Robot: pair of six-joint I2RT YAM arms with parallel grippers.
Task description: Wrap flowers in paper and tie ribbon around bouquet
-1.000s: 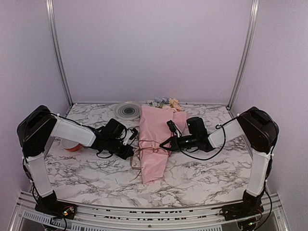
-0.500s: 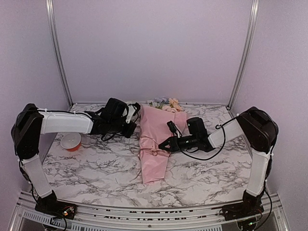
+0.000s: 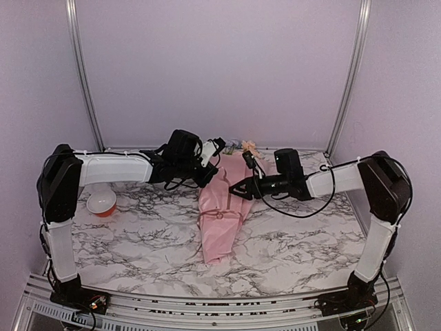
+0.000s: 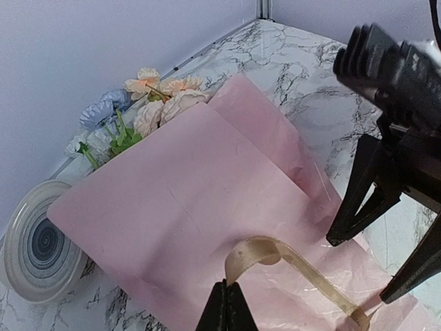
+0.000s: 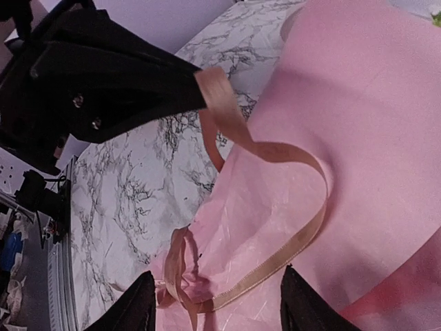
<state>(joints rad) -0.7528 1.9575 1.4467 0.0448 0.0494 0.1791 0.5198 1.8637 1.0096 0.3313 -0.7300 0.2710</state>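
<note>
My left tool pinches the thin tan-beige ribbon tight above the cone-shaped pink paper bouquet, my right tool gapes empty

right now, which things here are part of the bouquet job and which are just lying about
Job: bouquet, its flowers, ribbon pinched in the left gripper.
Lying about: ringed plate, small orange-red bowl.

Left claw clamped, right claw — spread wide
</note>
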